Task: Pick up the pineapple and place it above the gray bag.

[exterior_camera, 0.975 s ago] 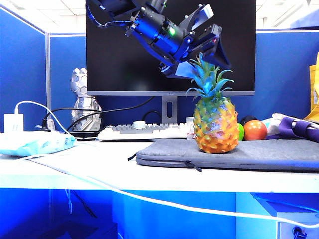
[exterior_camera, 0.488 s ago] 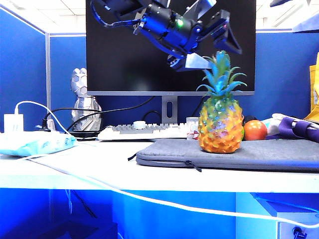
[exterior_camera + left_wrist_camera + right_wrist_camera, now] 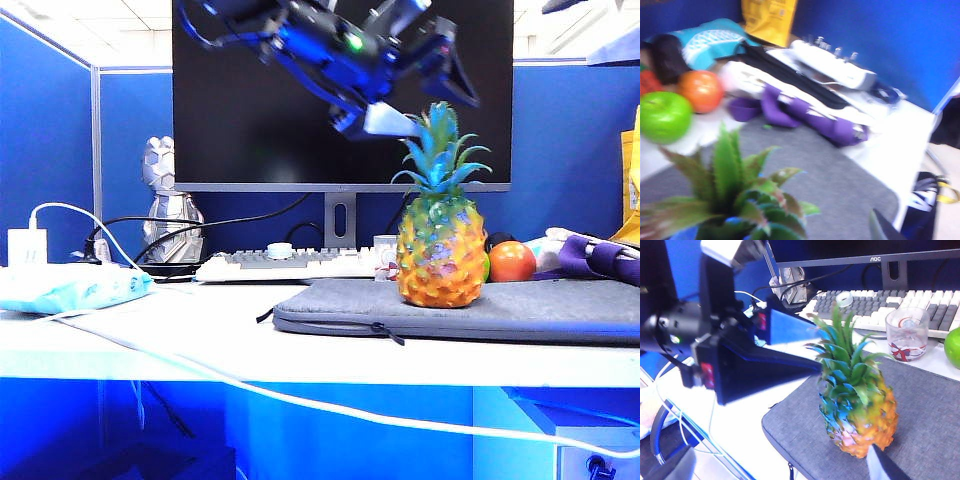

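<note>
One glossy, scaly toy pineapple (image 3: 437,240) stands upright on one flat gray fabric bag (image 3: 520,308), with one green apple (image 3: 664,116) and one orange-red round fruit (image 3: 511,261) behind it, the left gripper (image 3: 428,70) spread empty above its spiky crown, and the right gripper (image 3: 785,467) wide apart, empty, near the pineapple.

Monitor (image 3: 250,110): dark, at the back of the desk, on a gray stand.
Keyboard (image 3: 290,264): white and gray, in front of the stand.
Glass (image 3: 907,333): clear, printed, just before the keyboard.
Figurine (image 3: 168,205): silver, left of the stand.
Apple (image 3: 664,116): green, touching the tomato.
Tomato (image 3: 701,90): orange-red, beside the apple.
Bundle (image 3: 810,112): purple and white, right end of desk.
Cable (image 3: 300,400): white, draped over the front edge.
Pack (image 3: 70,288): pale blue, far left.
</note>
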Robot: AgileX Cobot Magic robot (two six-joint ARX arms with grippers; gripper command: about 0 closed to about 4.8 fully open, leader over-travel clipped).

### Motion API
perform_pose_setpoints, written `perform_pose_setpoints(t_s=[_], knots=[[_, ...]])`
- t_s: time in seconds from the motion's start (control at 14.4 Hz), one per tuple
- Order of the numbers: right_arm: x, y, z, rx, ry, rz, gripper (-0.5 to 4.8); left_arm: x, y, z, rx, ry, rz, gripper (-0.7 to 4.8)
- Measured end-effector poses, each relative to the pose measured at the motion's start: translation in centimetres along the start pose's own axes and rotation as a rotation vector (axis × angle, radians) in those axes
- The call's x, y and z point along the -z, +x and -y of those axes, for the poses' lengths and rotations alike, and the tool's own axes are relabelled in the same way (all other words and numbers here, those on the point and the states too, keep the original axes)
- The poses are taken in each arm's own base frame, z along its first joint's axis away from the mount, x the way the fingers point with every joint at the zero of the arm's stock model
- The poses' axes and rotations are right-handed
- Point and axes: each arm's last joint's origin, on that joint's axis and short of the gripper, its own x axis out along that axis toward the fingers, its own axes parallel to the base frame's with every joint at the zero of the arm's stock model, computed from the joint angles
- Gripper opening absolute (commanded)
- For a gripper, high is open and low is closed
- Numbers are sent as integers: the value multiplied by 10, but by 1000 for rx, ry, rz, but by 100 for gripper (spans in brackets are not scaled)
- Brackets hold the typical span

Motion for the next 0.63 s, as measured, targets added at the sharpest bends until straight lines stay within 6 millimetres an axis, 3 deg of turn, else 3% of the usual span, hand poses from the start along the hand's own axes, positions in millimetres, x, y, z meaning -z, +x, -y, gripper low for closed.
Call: perform_pose_setpoints(t_s=[0.28,0.63], knots=[[0,0,0,0,0,0,479,-23,-25,-5,-42,33,39,479],[0,0,0,-1,0,0,479,-14,-30,-12,-64,34,-68,479]])
